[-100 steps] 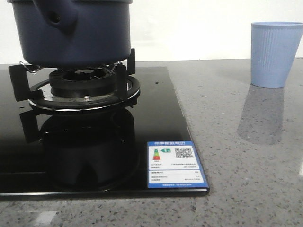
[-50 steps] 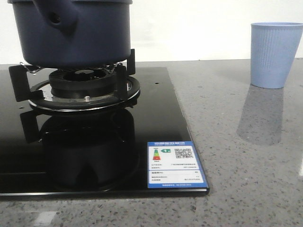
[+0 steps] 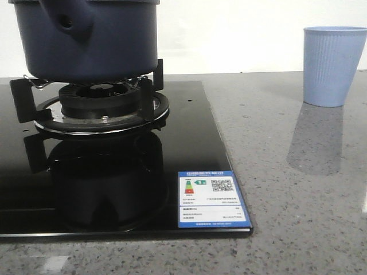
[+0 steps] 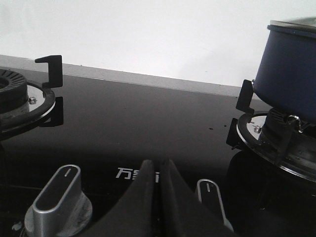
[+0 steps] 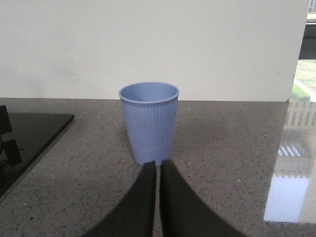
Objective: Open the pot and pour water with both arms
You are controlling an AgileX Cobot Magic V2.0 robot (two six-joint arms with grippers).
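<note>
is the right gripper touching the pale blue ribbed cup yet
Cannot tell. In the right wrist view the closed right gripper overlaps the base of the pale blue ribbed cup, hiding any gap, and the front view shows no gripper.

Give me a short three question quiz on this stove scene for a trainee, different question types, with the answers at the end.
1. True or false: the pot sits on the burner stand.
2. Multiple choice: the blue cup stands on (A) the black glass cooktop, (B) the grey counter, (C) the pot.
3. Fill in: in the wrist views, the fingers of the left gripper and the right gripper are both ____.

Key: 1 true. 2 B, on the grey counter beside the black glass cooktop. 3 shut, holding nothing.
</note>
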